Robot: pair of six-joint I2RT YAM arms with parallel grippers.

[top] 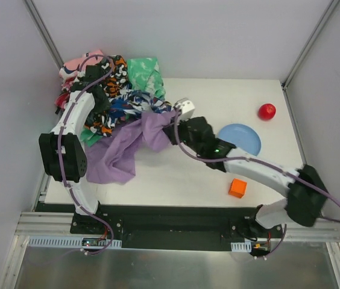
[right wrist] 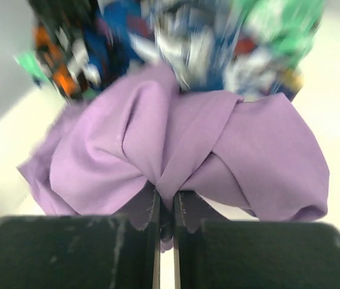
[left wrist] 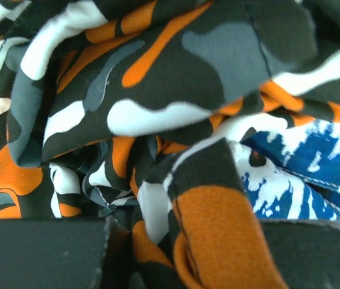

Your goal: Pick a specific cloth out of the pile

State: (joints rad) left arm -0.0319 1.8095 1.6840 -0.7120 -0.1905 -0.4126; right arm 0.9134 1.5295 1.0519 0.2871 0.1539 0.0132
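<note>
1. The cloth (top: 119, 158) sprawls on the desk (top: 182, 180), near-left of centre, its far edge tucked into the pile (top: 119, 90).
2. It looks light, limp and slightly slippery. It will likely stretch and drag rather than lift whole, so a bunched fold is the best hold.
3. The right claw (right wrist: 165, 201) pinches such a fold at the cloth's right end.
4. Farther left, the left claw (left wrist: 179, 253) is open over the orange-black-white cloth (left wrist: 158, 60) within the pile.

Crumpled lavender cloth (top: 119, 153) against patterned pile (top: 143, 75)
</note>
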